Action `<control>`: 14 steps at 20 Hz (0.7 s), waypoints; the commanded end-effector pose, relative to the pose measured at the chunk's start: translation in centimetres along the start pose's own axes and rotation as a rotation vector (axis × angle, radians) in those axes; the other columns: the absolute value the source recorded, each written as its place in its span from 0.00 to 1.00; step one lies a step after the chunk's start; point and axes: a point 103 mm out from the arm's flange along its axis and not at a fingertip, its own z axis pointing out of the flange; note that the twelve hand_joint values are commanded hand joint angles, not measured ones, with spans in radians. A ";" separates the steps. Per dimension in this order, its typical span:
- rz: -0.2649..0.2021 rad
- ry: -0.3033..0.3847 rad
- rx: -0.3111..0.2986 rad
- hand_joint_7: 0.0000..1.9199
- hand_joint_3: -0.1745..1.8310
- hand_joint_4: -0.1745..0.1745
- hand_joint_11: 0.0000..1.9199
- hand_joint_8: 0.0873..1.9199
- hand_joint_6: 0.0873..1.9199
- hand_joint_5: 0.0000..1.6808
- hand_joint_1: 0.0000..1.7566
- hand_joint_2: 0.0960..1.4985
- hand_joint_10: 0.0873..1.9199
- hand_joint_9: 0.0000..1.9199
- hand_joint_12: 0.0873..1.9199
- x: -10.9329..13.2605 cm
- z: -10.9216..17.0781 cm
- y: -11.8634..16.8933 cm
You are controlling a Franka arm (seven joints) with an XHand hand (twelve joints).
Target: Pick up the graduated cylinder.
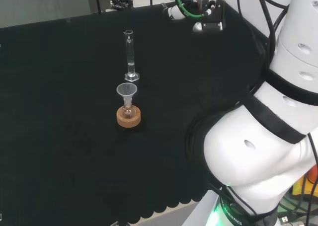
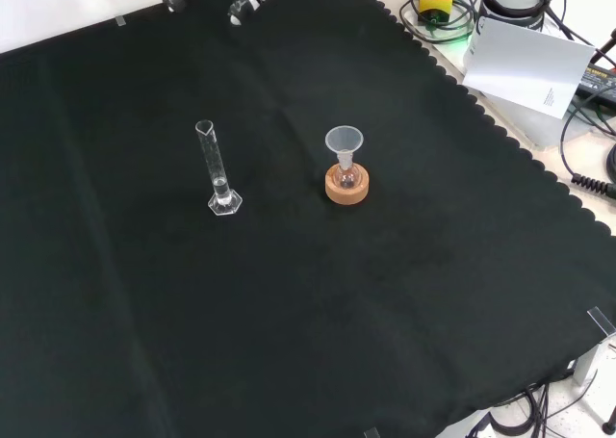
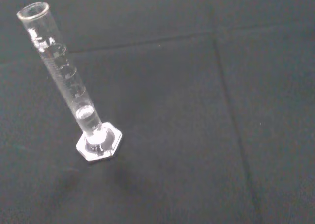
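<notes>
**Graduated cylinder standing free on the cloth, hand at the far edge**

Front view, left to right. The black cloth [image 2: 144, 294] covers the bench, its scalloped edge running down the right side. At the far edge, left of centre, fingertips of the hand [image 2: 243, 7] reach in from above; too little of the hand is visible to tell whether its fingers are straight or curled. Well apart from it, left of centre on the cloth, the graduated cylinder [image 2: 217, 168] stands upright on its hexagonal foot, untouched. To its right, near but apart, a small round flask [image 2: 347, 175] sits in a cork ring [image 2: 346, 190], with a clear funnel [image 2: 344, 141] resting in its neck. Beyond the cloth's right edge lie a white sheet of paper [image 2: 525, 67] and coiled cables [image 2: 448, 10].

Head view. The graduated cylinder [image 1: 130, 56] stands just beyond the funnel [image 1: 126, 91] and cork ring [image 1: 128, 117], the two nearly in line. The arm's white links [image 1: 263, 136] occupy the right.

Wrist view. The graduated cylinder [image 3: 66, 83] is seen from above at a slant, its printed scale and a little clear liquid near the bottom visible, its foot flat on the cloth [image 3: 206, 135].
</notes>
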 end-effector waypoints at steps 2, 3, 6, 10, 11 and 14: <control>-0.220 0.223 -0.067 0.08 0.01 0.39 0.07 0.32 0.00 0.18 0.28 0.79 0.35 0.19 0.72 1.7 8.3 7.7; -0.228 0.228 -0.064 0.09 0.01 0.39 0.08 0.32 0.00 0.18 0.29 0.78 0.35 0.19 0.72 1.8 8.7 7.8; -0.242 0.247 -0.049 0.10 0.00 0.40 0.09 0.33 0.00 0.19 0.30 0.78 0.35 0.20 0.71 1.9 10.0 8.3; -0.287 0.277 -0.030 0.11 0.00 0.42 0.10 0.33 0.00 0.19 0.31 0.78 0.34 0.21 0.71 1.9 11.7 8.7; -0.300 0.287 -0.029 0.11 0.00 0.44 0.10 0.33 0.00 0.19 0.32 0.77 0.34 0.21 0.71 2.0 12.1 8.8; -0.326 0.326 -0.018 0.11 0.00 0.46 0.10 0.32 0.00 0.19 0.34 0.75 0.33 0.22 0.71 2.3 13.2 9.1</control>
